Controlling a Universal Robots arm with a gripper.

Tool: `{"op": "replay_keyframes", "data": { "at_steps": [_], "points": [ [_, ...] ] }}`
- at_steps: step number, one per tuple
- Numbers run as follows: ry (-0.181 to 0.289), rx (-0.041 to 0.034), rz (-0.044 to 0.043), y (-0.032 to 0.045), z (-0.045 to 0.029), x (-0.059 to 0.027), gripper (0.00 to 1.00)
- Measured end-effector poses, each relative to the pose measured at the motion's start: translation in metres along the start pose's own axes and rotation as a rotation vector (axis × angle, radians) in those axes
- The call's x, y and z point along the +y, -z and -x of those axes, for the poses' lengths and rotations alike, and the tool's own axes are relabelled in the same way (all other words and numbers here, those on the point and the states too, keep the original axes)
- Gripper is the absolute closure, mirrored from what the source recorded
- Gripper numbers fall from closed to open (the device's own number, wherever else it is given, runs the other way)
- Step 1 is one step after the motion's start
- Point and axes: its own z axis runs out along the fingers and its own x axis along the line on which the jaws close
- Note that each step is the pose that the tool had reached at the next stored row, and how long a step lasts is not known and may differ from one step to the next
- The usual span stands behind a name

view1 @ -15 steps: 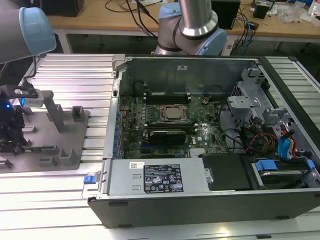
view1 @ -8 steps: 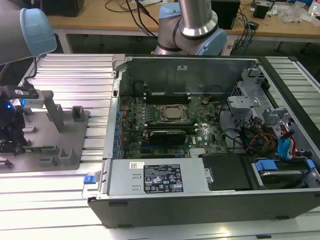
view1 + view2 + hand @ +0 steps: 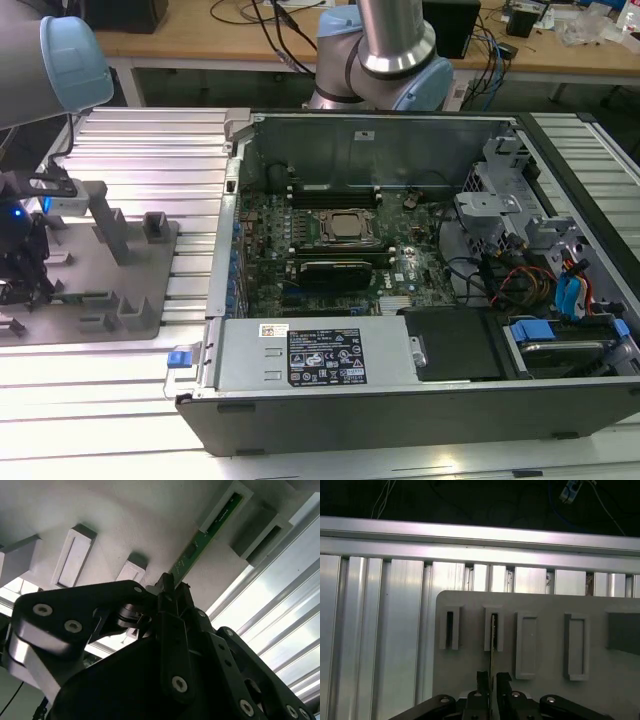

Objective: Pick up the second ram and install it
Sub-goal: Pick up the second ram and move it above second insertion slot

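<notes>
Currently, your gripper (image 3: 490, 680) is down at the gray holder plate (image 3: 545, 605), well apart from the open computer case (image 3: 420, 150). By my reading the task is at its pick-up stage: the memory stick (image 3: 492, 630) is gripped but not lifted out. Carrying it over and seating it on the motherboard (image 3: 262, 235) are not yet done.

The two black fingers (image 3: 503, 682) are closed to a narrow gap and pinch the near end of the memory stick between them. The stick runs straight ahead of the fingertips, standing on edge, with its far end in a raised slot of the plate.

In the second wrist view it is a long, thin green board with small dark chips. The slots on either side of the gripper look empty, though shadow makes that hard to confirm.
</notes>
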Motion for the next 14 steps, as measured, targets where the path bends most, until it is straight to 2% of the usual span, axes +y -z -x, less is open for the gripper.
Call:
{"op": "replay_keyframes", "data": {
  "at_steps": [2, 3, 7, 9, 12, 14],
  "points": [
    [0.000, 0.0000, 0.0000, 0.0000, 0.0001, 0.0000, 0.81],
    [0.000, 0.0000, 0.0000, 0.0000, 0.0001, 0.0000, 0.91],
    [0.000, 0.0000, 0.0000, 0.0000, 0.0003, 0.0000, 0.91],
    [-0.047, -0.0019, -0.0007, -0.0002, 0.0003, 0.0000, 0.91],
    [-0.047, -0.0020, -0.0007, -0.0002, 0.0002, -0.0001, 0.91],
    [-0.064, -0.0028, -0.0009, -0.0002, 0.0002, -0.0002, 0.91]
  ]
}}
